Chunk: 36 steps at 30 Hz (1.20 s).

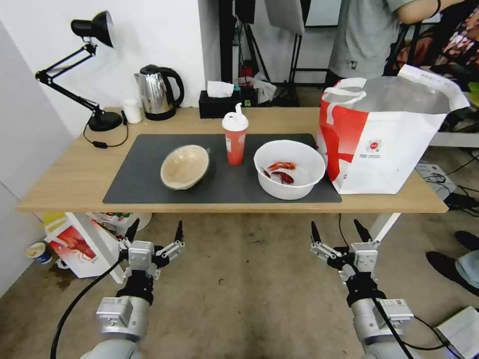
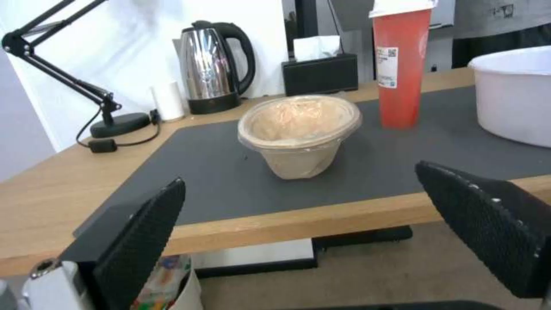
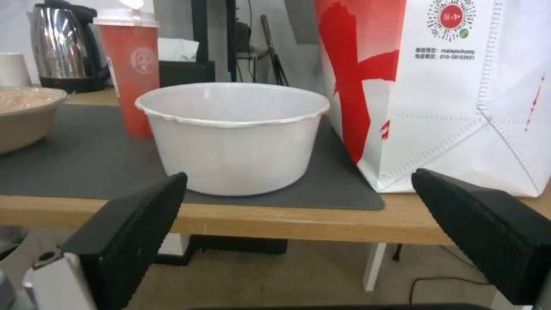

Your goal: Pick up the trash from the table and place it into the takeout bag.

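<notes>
On the counter [image 1: 70, 174] the red cup [image 1: 235, 139] stands upright between the tilted paper bowl [image 1: 184, 166] and white bowl [image 1: 289, 169], both pincers, left [image 1: 154, 234] and right [image 1: 341, 233], spread apart below its near edge.

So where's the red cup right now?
In the head view, the red cup stands upright mid-mat on the table, between the tan paper bowl and white plastic bowl.

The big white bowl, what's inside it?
Inside the white bowl lie a few red crayfish shells on the bottom. From the right wrist view its wall hides them. Both claws hang open below the table.
</notes>
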Tool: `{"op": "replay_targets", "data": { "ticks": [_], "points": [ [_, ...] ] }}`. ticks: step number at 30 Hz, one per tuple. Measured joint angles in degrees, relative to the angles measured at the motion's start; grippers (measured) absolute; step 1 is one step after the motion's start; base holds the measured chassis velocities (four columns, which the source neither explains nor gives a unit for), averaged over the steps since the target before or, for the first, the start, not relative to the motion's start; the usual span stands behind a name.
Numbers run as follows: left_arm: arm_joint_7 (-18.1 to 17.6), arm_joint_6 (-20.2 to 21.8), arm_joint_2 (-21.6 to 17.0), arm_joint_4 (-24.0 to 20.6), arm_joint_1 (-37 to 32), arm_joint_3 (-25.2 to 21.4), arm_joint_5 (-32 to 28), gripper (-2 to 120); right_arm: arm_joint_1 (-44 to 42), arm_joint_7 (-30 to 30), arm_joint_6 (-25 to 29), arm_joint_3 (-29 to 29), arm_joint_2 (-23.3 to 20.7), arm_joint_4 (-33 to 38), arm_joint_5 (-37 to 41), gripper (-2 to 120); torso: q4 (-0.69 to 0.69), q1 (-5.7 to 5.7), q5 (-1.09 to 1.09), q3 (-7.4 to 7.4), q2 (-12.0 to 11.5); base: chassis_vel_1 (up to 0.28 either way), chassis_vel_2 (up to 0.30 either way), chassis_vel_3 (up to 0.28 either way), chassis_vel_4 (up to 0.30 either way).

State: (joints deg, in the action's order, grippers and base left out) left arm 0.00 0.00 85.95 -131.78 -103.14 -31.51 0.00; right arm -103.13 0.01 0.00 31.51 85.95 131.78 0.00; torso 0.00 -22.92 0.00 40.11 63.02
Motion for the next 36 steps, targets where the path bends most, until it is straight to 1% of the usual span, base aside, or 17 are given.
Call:
{"op": "replay_targets", "data": {
  "ticks": [9,10,13,14,17,18,21,22,23,25,26,27,28,29,30,36],
  "points": [
    [0.0,0.0,0.0,0.0,0.0,0.0,0.0,100,0.1,0.1,0.2,-0.2,0.0,0.0,-0.1,100,0.0,0.0,0.0,0.0,0.0,0.0,0.0,0.0,0.0],
    [0.0,0.0,0.0,0.0,0.0,0.0,0.0,100,0.8,1.1,1.4,-1.1,-0.4,-0.6,-0.8,100,-0.02,0.0,-0.01,0.0,0.0,0.0,0.0,0.0,0.0],
    [0.0,0.0,0.0,0.0,0.0,0.0,0.0,100,3.4,4.4,6.2,-4.6,-1.6,-2.9,-3.2,100,0.01,0.0,0.0,0.0,0.0,0.0,0.0,0.0,0.0],
    [0.0,0.0,0.0,0.0,0.0,0.0,0.0,100,3.4,4.4,6.2,-4.6,-1.6,-2.9,-3.2,100,0.01,0.0,0.0,0.0,0.0,0.0,0.0,0.0,0.0],
    [0.0,0.0,0.0,0.0,0.0,0.0,0.0,100,7.2,9.4,13.2,-9.7,-3.3,-6.2,-6.8,100,0.0,0.0,0.0,0.0,0.0,0.0,0.0,0.0,0.0],
    [0.0,0.0,0.0,0.0,0.0,0.0,0.0,100,7.2,9.4,13.2,-9.7,-3.3,-6.2,-6.8,100,0.0,0.0,0.0,0.0,0.0,0.0,0.0,0.0,0.0],
    [0.0,0.0,0.0,0.0,0.0,0.0,0.0,100,10.3,13.5,19.0,-13.9,-4.8,-9.0,-9.7,100,0.0,0.0,0.0,0.0,0.0,0.0,0.0,0.0,0.0],
    [0.0,0.0,0.0,0.0,0.0,0.0,0.0,100,11.8,15.4,21.7,-15.9,-5.5,-10.3,-11.1,100,0.0,0.0,0.0,0.0,0.0,0.0,0.0,0.0,0.0],
    [0.0,0.0,0.0,0.0,0.0,0.0,0.0,100,11.8,15.4,21.7,-15.9,-5.5,-10.3,-11.1,100,0.0,0.0,0.0,0.0,0.0,0.0,0.0,0.0,0.0],
    [0.0,0.0,0.0,0.0,0.0,0.0,0.0,100,13.6,17.7,25.1,-18.4,-6.4,-11.9,-12.8,100,0.01,0.0,0.0,0.0,0.0,0.0,0.0,0.0,0.0],
    [0.0,0.0,0.0,0.0,0.0,0.0,0.0,100,13.9,17.3,26.0,-19.2,-7.6,-11.3,-12.6,100,0.03,0.0,0.08,0.0,0.0,0.0,0.0,0.0,0.0],
    [0.0,0.0,0.0,0.0,0.0,0.0,0.0,100,13.9,17.3,26.0,-19.2,-7.6,-11.3,-12.6,100,0.03,0.0,0.08,0.0,0.0,0.0,0.0,0.0,0.0],
    [0.0,0.0,0.0,0.0,0.0,0.0,0.0,100,13.3,16.5,26.3,-19.3,-9.0,-9.0,-12.0,100,0.0,0.0,-0.06,0.01,0.0,0.0,0.0,0.0,0.0],
    [0.0,0.0,0.0,0.0,0.0,0.0,0.0,100,13.0,16.0,26.4,-19.4,-9.6,-7.6,-11.8,100,-0.02,0.0,-0.04,0.0,0.0,0.0,0.0,0.0,0.0],
    [0.0,0.0,0.0,0.0,0.0,0.0,0.0,100,12.5,15.4,26.1,-19.4,-10.3,-6.3,-11.3,100,-0.01,0.0,0.02,0.01,0.0,0.0,0.0,0.0,0.0],
    [0.0,0.0,0.0,0.0,0.0,0.0,0.0,100,11.0,14.1,24.4,-18.9,-12.3,-2.9,-9.0,100,0.0,0.0,0.0,0.01,0.0,0.0,0.0,0.0,0.0]
  ]
}}
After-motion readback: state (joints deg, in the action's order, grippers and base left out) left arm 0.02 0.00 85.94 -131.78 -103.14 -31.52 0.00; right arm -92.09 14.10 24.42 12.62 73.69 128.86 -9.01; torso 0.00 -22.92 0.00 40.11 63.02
